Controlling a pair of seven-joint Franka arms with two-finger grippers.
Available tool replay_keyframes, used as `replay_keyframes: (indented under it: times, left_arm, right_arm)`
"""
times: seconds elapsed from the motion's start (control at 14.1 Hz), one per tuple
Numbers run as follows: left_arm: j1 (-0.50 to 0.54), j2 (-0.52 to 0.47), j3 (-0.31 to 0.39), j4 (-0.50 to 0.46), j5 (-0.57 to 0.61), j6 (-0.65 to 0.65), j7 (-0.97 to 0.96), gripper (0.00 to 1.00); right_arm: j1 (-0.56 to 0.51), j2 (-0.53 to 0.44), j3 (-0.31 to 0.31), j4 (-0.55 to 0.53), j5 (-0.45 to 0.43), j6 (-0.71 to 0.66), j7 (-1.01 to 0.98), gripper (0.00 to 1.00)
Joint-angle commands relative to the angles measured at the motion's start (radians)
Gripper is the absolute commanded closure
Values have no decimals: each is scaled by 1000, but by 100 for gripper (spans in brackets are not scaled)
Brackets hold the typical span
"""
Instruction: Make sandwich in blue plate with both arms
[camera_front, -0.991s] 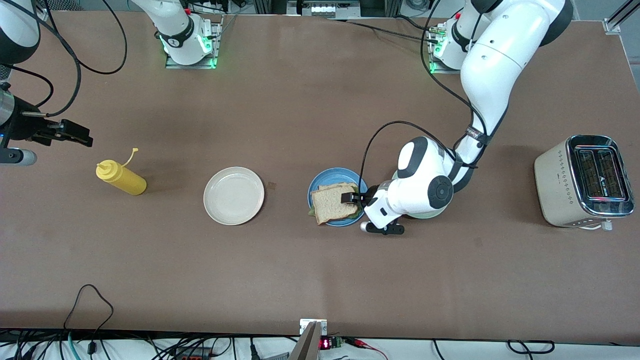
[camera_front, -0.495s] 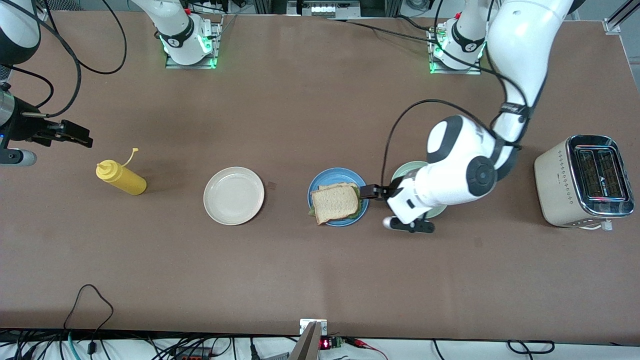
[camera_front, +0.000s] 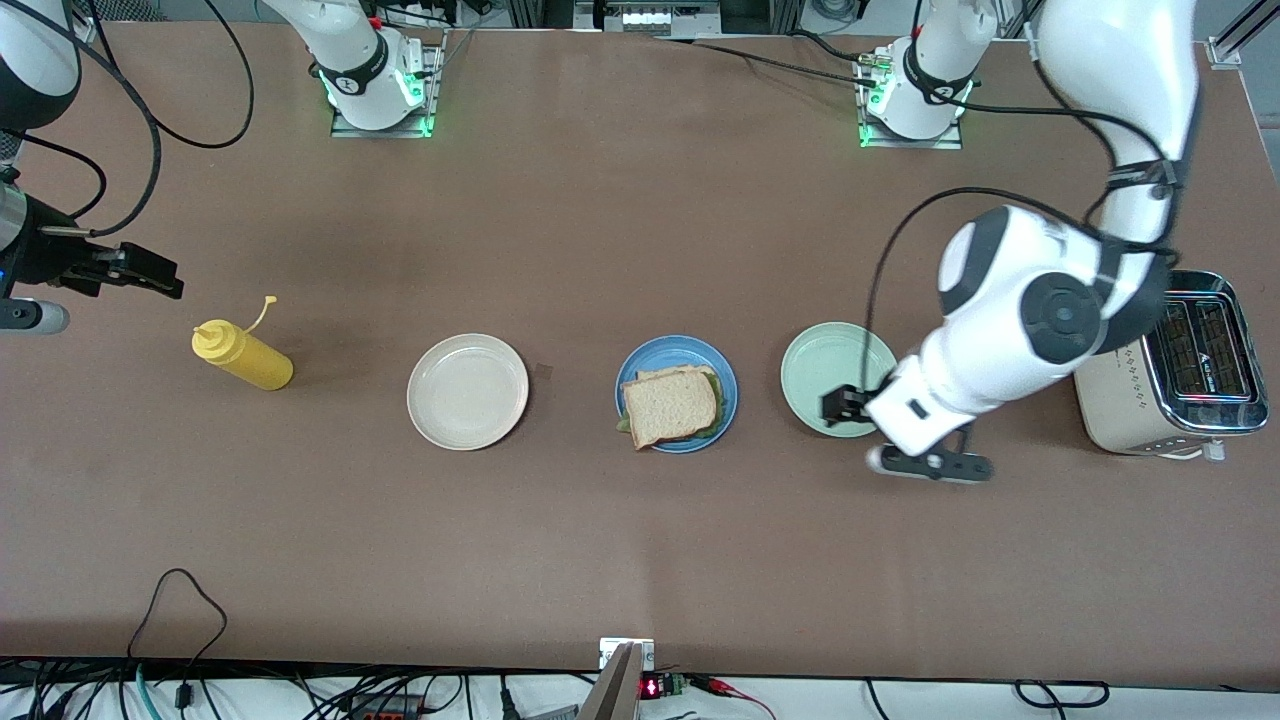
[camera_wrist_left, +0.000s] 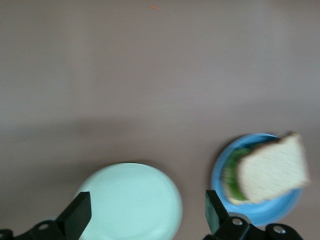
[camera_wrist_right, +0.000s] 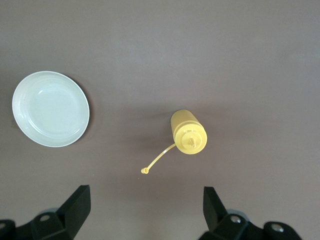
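Where the matte brown worktop (camera_front: 600, 230) fills the front view, the sandwich (camera_front: 670, 408) lies on the round, shallow blue plate (camera_front: 725, 375), its grainy squarish top slice over a crinkly green leaf. A pale green plate (camera_front: 815, 365) sits beside it toward the left arm's end, and a cream-white plate (camera_front: 468, 391) toward the right arm's end. A glossy yellow squeeze bottle (camera_front: 242, 356) stands nearer the right arm's end, and a rounded beige toaster (camera_front: 1165, 365) with a chrome top at the left arm's end. The left tool (camera_front: 838, 405) hangs over the green plate's edge, holding nothing. The right tool (camera_front: 150, 272) waits in the air near the bottle.

In the left wrist view, the left tool's black fingers (camera_wrist_left: 77, 216) stand spread wide, with the smooth green plate (camera_wrist_left: 132, 200) and the sandwich (camera_wrist_left: 272, 167) below.

In the right wrist view, the right tool's fingers (camera_wrist_right: 75, 207) are likewise spread and empty above the bottle (camera_wrist_right: 188, 132) and the white plate (camera_wrist_right: 50, 108).
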Motion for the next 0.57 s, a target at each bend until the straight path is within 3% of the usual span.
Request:
replay_keyframes:
  times: [0.0, 0.21, 0.28, 0.5]
  left_arm:
    - [61, -30, 2, 23, 40, -76, 18, 0]
    - [-5, -143, 137, -36, 37, -98, 58, 0]
    - [1, -190, 143, -76, 30, -109, 119, 0]
    - [66, -252, 148, -78, 26, -214, 238, 0]
  right_arm:
    - [-9, -12, 9, -14, 12, 10, 15, 0]
    - [-9, -12, 9, -14, 12, 16, 15, 0]
    - [-8, -12, 9, -14, 12, 16, 13, 0]
    - [-9, -12, 9, -14, 12, 14, 15, 0]
